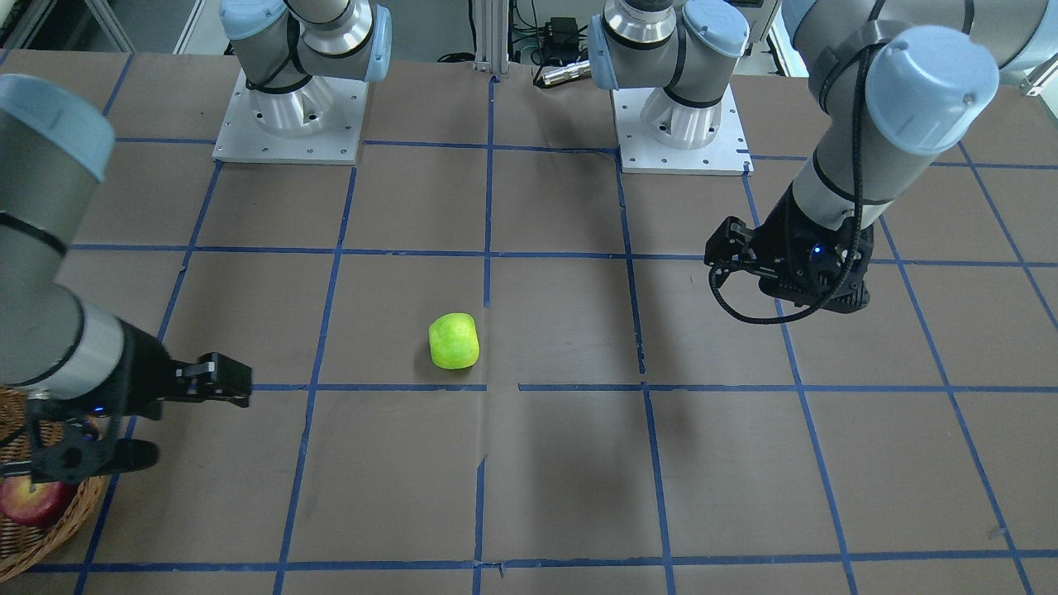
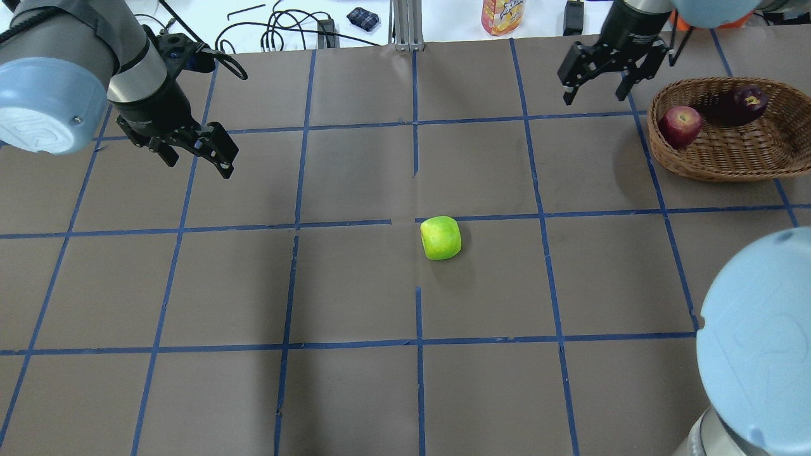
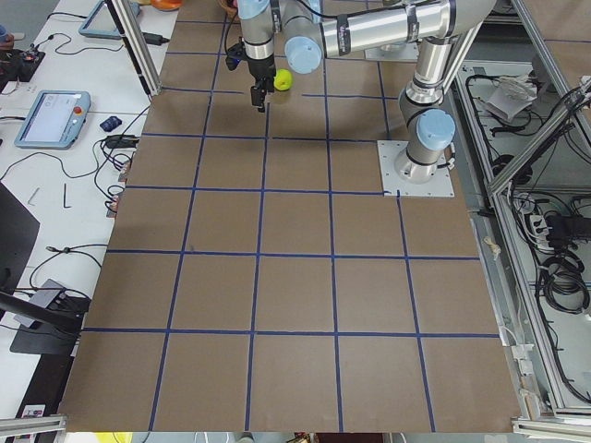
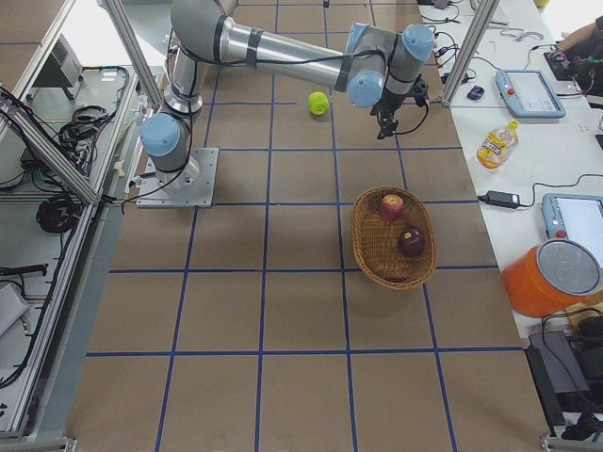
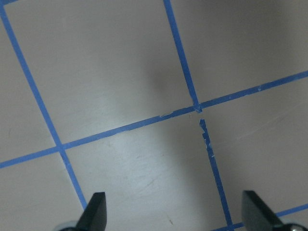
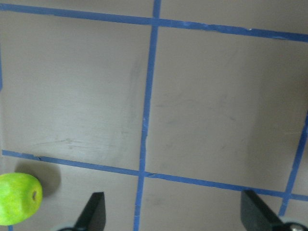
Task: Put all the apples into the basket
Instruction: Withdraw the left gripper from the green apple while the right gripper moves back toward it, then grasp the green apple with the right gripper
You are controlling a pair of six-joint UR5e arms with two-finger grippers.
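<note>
Front view: the green apple (image 1: 454, 340) lies alone in the middle of the bench (image 1: 570, 487), likely the last to fetch

Overhead: the red apple (image 2: 680, 126) and maroon apple (image 2: 742, 103) rest in the basket (image 2: 722, 163). The right gripper (image 2: 593, 95) hangs just beside it and the left gripper (image 2: 197, 163) well apart, both with fingers spread and empty

Wrist views: brown sheet, blue tape grid (image 5: 127, 127)
</note>
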